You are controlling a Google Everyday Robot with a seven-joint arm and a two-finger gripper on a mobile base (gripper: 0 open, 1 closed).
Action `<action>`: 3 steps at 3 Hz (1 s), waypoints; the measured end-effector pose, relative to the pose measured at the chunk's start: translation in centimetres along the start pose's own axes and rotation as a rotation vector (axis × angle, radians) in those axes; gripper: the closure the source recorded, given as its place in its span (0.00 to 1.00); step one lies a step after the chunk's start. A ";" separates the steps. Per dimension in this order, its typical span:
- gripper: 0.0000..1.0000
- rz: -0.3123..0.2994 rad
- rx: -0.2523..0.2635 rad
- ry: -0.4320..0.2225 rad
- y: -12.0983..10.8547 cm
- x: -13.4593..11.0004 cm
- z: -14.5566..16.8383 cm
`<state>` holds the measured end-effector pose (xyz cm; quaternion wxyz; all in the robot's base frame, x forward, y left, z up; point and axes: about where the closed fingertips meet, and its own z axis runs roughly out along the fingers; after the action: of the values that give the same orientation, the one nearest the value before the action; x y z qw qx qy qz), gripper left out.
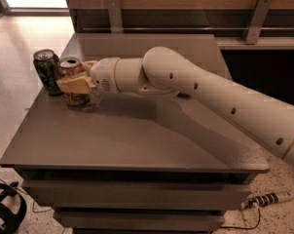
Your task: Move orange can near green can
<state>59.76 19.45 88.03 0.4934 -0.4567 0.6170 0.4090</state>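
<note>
The orange can stands upright near the table's left edge, right beside the green can; the two almost touch. My gripper reaches in from the right and is shut on the orange can, with one tan finger across its front side. The can's base looks to be at the table surface. The green can stands upright at the far left edge, just left of the orange can. My white arm stretches across the table from the lower right.
The grey table drops off at its left edge just beyond the green can. A wooden wall with metal brackets runs behind. A red-orange object is mostly hidden behind my arm. Cables lie on the floor.
</note>
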 end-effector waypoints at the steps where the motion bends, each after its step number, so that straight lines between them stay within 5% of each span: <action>1: 0.82 -0.001 -0.003 -0.002 0.1 -0.1 0.1; 3: 0.35 -0.002 -0.011 -0.001 0.5 -0.2 0.5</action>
<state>59.44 20.06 88.12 0.4917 -0.4598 0.6140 0.4121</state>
